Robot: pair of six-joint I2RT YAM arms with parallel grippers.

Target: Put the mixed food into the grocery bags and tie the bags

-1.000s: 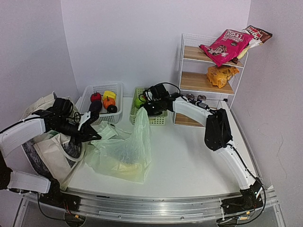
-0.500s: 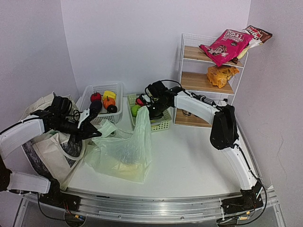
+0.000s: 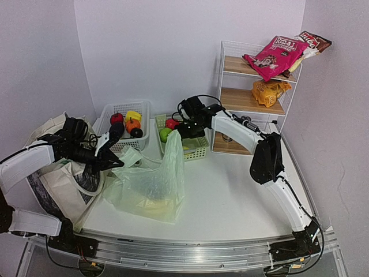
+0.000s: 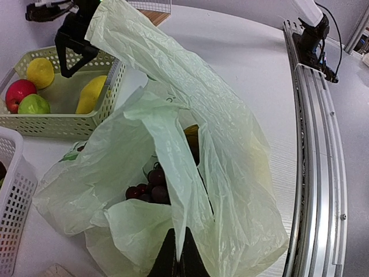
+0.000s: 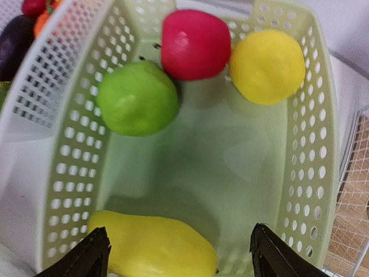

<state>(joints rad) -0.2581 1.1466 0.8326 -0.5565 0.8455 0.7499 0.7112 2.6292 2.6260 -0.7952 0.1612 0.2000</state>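
- Right gripper [image 5: 179, 254] — dark fingers spread wide with nothing between them, poised above the perforated pale-green basket [image 5: 311, 144]; arm stretched long over the white table [image 3: 230, 196], wrist tipped downward.
- Inside that basket: smooth green apple [image 5: 136, 98], red apple [image 5: 195, 43], round yellow fruit [image 5: 267, 66], and elongated yellow fruit [image 5: 153, 245] lying directly beneath the parted fingers.
- Left gripper [image 4: 176, 259] — pinched closed on a fold of the pale-green plastic bag [image 4: 230, 144]; forearm held low, reaching in from the left over the cream canvas tote [image 3: 55, 190].
- Bag film thin, translucent and crumpled, one handle raised in a peak; dark purple grapes [image 4: 151, 190] visible through its open mouth.
- Bag resting on the table between the two arms, just in front of the green basket, its peak overlapping the basket's near corner in the top view.
- Surroundings: white lattice basket [image 3: 109, 112] of assorted fruit beside the green one; wire shelf rack [image 3: 225, 75] with wooden boards at right, carrying a crinkly pink packet [image 3: 274, 55] and an orange packet [image 3: 268, 91].
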